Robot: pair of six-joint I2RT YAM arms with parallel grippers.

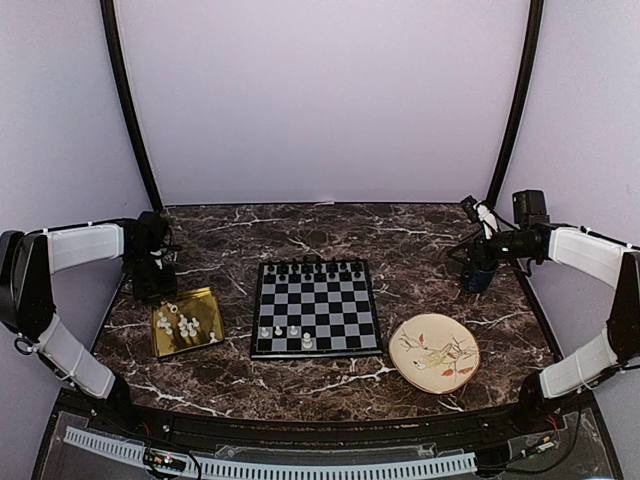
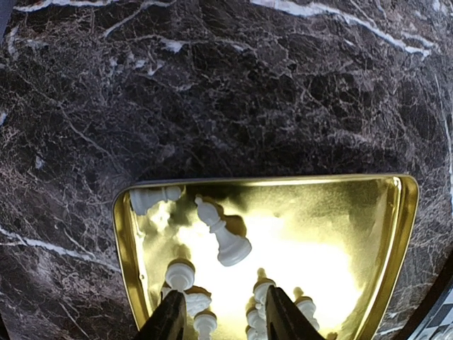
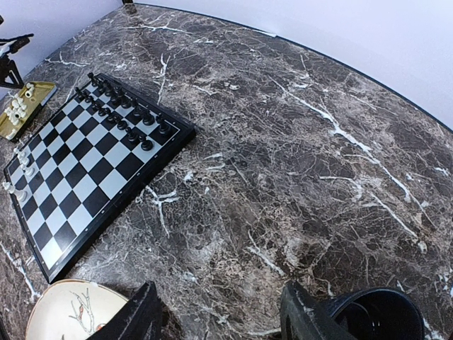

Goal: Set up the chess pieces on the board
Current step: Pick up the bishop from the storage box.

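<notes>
Count four white chess pieces upright on the near two ranks of the board, left half, long axes vertical. See black chessmen lining the far ranks. Find the other white ones heaped in the gold tray, just left of the board on the marble table. From the left wrist, note a larger piece on its side, long axis diagonal, head toward the tray's far-left corner, base toward near right. Place the left gripper over the heap, forearm reaching in from the left, fingers pointing down, jaws apart. Place the right gripper by the dark blue cup well right of the board, beyond the plate, forearm level, jaws wide apart.
</notes>
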